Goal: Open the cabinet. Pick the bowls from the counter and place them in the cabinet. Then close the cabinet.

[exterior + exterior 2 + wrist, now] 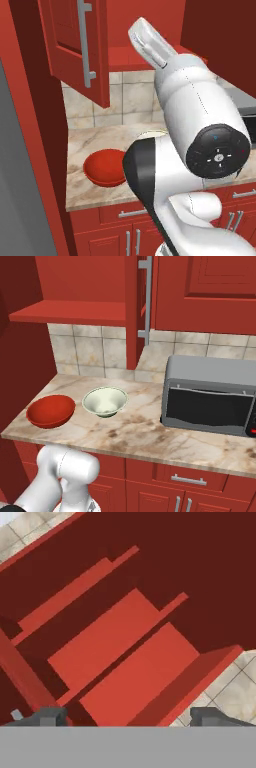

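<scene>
The cabinet (70,312) stands open, its left door (67,40) swung out with the long silver handle (85,42) facing me. The red inner shelf (125,662) is bare in the hand view. My gripper (131,718) points into the cabinet, open, its fingertips (50,716) wide apart with nothing between them. On the counter (145,433) the red bowl (50,411) (105,169) sits at the left. The pale greenish-white bowl (104,401) stands just right of it, upright; in the left base view my arm hides most of the pale bowl (152,133).
A grey microwave (210,401) occupies the counter's right side. The right cabinet door (205,291) is open too, and its edge (132,311) hangs above the counter between the bowls and the microwave. A tall red side panel (30,125) borders the counter at the left.
</scene>
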Robot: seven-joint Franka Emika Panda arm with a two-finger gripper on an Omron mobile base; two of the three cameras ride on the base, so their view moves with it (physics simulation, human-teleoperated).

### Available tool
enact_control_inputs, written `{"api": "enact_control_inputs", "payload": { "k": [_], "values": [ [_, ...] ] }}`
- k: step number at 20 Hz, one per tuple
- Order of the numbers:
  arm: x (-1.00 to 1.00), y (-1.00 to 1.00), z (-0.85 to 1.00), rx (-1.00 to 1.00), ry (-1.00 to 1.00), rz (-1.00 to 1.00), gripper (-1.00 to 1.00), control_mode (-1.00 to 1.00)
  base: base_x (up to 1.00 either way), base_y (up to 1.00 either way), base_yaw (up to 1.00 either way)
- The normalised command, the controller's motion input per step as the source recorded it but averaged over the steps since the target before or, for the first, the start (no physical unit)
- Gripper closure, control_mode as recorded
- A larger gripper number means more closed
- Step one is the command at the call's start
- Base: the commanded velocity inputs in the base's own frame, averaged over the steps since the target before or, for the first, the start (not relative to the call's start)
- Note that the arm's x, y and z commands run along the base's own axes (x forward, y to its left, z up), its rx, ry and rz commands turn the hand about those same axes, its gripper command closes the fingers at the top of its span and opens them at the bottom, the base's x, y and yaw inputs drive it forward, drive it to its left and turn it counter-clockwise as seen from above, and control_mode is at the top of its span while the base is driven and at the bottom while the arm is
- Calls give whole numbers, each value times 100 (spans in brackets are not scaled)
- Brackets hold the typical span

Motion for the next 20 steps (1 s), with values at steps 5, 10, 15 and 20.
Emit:
{"api": "enact_control_inputs", "payload": {
  "k": [5, 10, 15, 20],
  "values": [
    [-6, -45, 0, 39, 22, 10, -100, -100, 0, 0, 0],
    [62, -18, -8, 40, 25, 25, -100, -100, 0, 0, 0],
    [46, -14, -34, 35, 21, 34, -100, -100, 0, 0, 0],
    [10, 0, -37, 26, -3, 27, -100, -100, 0, 0, 0]
  ]
}}
